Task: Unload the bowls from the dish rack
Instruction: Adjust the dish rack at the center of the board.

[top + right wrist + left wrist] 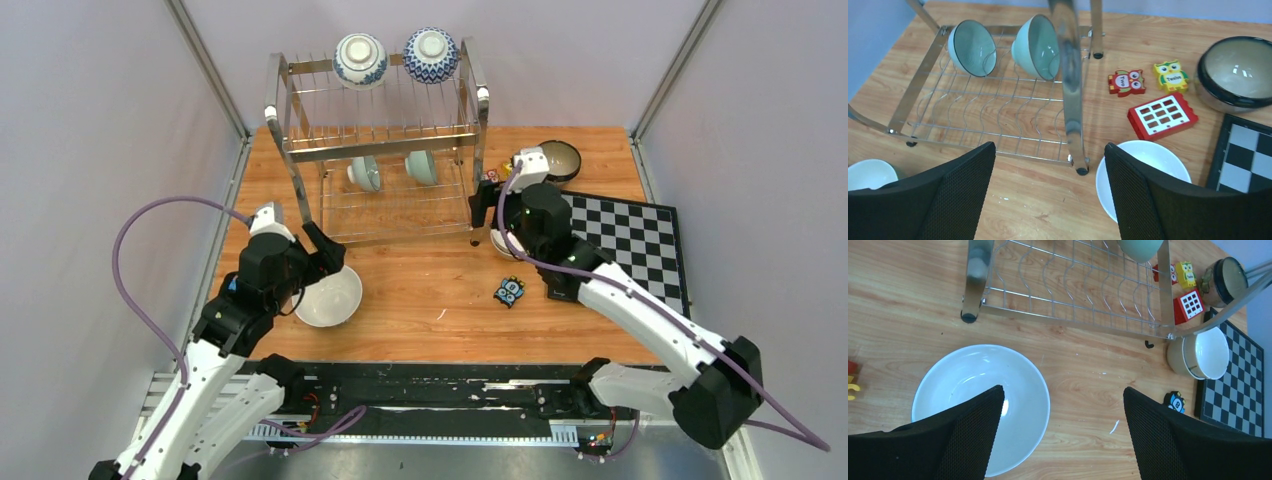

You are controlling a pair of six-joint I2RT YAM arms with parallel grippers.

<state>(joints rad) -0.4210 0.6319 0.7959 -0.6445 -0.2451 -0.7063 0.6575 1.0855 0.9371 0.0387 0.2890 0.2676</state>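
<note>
Closest to the lens, the left fingers (963,440) stand wide apart and hold nothing. One of them hangs over the inside of a white bowl (973,375), and the other is over the bare table (1088,365) beside its rim. The finger does not touch the bowl. This bowl sits upright just in front of the front left leg of the dish rack (375,150). On the top tier of the rack two blue-and-white bowls (360,58) lie side by side with foot rings up. On the lower tier two celadon bowls (973,47) stand on edge. At the front right leg of the rack the right fingers (1173,210) are also wide open and empty, with the leg seen between them. A second white bowl (1148,155) sits just right of that leg, partly hidden by one finger. Further back, right of the rack, a dark bowl (1235,72) stands apart from the fingers.
</note>
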